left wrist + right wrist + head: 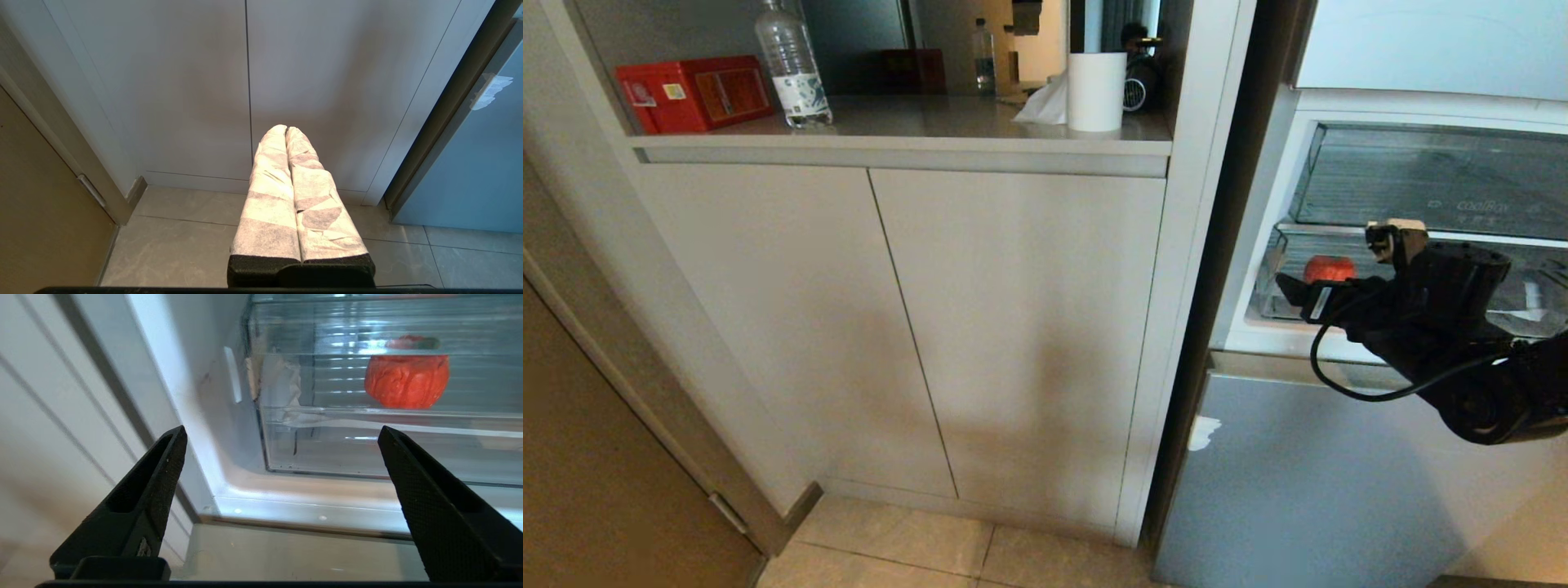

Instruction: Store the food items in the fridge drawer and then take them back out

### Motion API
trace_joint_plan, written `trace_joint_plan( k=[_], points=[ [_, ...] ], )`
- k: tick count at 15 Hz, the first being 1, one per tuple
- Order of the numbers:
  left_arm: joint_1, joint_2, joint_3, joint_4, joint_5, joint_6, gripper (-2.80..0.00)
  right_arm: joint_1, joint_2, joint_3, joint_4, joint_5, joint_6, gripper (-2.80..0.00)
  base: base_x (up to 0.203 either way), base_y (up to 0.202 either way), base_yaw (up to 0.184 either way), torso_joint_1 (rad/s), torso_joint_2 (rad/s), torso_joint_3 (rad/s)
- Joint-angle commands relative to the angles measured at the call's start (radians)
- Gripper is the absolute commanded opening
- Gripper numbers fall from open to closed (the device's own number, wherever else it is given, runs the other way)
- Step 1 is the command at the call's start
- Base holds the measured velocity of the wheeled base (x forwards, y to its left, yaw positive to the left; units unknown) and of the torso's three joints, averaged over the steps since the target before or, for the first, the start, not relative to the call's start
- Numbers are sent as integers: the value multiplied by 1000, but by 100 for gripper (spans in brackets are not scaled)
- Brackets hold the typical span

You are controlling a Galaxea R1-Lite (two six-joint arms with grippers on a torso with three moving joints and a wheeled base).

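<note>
Open fridge at frame right, wrinkled orange-red round fruit (pixel 406 381) sitting inside shallow clear plastic drawer (pixel 367 445), right tool (pixel 282 477) hovering in front, spread wide and empty, left tool (pixel 288 134) pointing at the pale cabinet doors, pressed together.

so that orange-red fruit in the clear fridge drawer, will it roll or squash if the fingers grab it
The orange-red fruit looks round with a flattish base, so it probably sits steady but could roll if nudged sideways. Its wrinkled skin hints at a soft body that may dent under a hard squeeze. The skin looks matt, so probably not slippery, and the right gripper is open wide enough to span it.
</note>
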Motion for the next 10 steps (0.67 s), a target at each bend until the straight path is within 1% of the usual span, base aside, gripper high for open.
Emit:
trace_joint_plan(
  k=[1, 3, 10],
  points=[
    [0, 0, 0, 0, 0, 0, -280, 0, 73, -79, -6, -21, 1, 0, 0, 0, 0, 0, 0, 0],
    [0, 0, 0, 0, 0, 0, -280, -1, 121, -145, -6, -45, 2, 0, 0, 0, 0, 0, 0, 0],
    [0, 0, 0, 0, 0, 0, -280, 0, 199, -264, -6, -62, 5, 0, 0, 0, 0, 0, 0, 0]
  ],
)
